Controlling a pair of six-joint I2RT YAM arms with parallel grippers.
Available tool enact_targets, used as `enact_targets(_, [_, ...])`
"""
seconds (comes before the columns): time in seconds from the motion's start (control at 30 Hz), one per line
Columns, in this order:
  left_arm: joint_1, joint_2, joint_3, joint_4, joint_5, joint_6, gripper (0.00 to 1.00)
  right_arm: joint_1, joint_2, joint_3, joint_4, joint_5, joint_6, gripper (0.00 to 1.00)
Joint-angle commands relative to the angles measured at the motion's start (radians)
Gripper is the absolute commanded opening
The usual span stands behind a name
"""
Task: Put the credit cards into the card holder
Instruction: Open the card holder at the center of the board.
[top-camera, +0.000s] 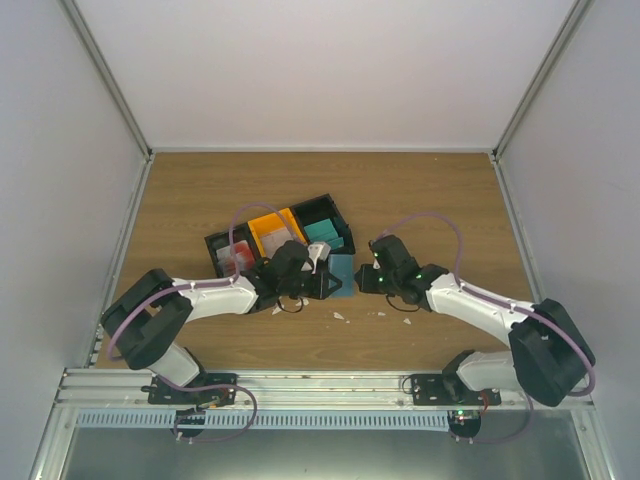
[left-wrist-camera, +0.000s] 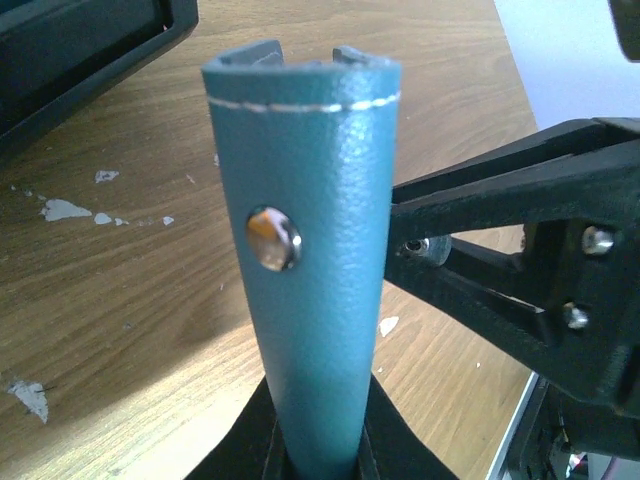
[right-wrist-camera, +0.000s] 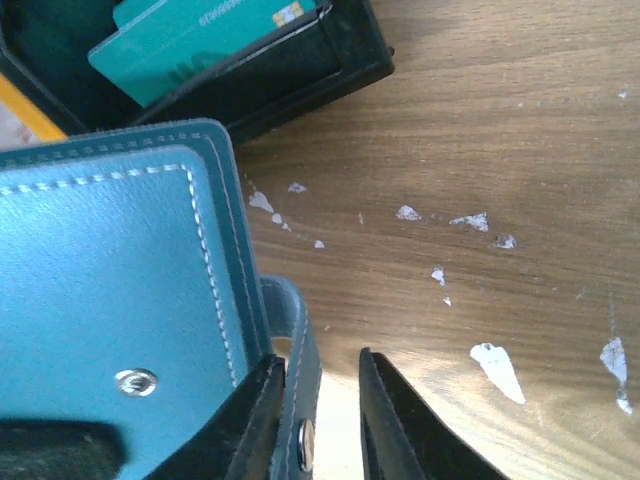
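Note:
The blue-teal card holder (top-camera: 343, 272) stands held up off the table between my two grippers. My left gripper (top-camera: 322, 274) is shut on it; in the left wrist view the holder (left-wrist-camera: 310, 250) rises out of the gripper (left-wrist-camera: 318, 445) with a metal snap showing. My right gripper (top-camera: 367, 276) is open at the holder's right edge. In the right wrist view the holder (right-wrist-camera: 110, 320) has its snap strap (right-wrist-camera: 303, 390) inside the open right gripper (right-wrist-camera: 322, 410), lying against the left finger. The red and white credit cards (top-camera: 237, 258) lie in the left bin compartment.
A row of black bins (top-camera: 222, 243) stands behind the grippers: an orange one (top-camera: 272, 230) in the middle and one with a brighter teal stack (top-camera: 322, 229), which also shows in the right wrist view (right-wrist-camera: 190, 45). Small white scraps (top-camera: 338, 316) dot the wooden table (top-camera: 420, 200).

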Motion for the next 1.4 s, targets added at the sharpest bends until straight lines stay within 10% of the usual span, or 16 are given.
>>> enact_targets(0.0, [0.004,-0.029,0.001,0.045,0.010,0.009,0.00,0.000,0.015,-0.020,0.051,-0.016,-0.009,0.16])
enact_targets(0.13, [0.005,-0.029,-0.005,0.029,-0.004,-0.004,0.06,-0.001,-0.005,-0.019,0.038,-0.037,-0.011,0.00])
enact_targets(0.27, [0.006,-0.032,-0.023,-0.029,-0.079,-0.030,0.50,-0.001,-0.043,0.004,-0.069,-0.070,-0.021,0.01])
enact_targets(0.4, [0.006,-0.052,-0.062,-0.054,-0.113,-0.043,0.69,-0.001,-0.056,0.049,-0.218,-0.110,-0.066,0.00])
enact_targets(1.03, [0.014,-0.169,-0.101,-0.069,-0.154,-0.010,0.71,0.000,-0.028,0.131,-0.156,-0.280,-0.131,0.00])
enact_targets(1.37, [0.022,-0.173,-0.096,-0.073,-0.166,0.002,0.60,-0.002,-0.049,0.123,-0.270,-0.064,-0.112,0.01])
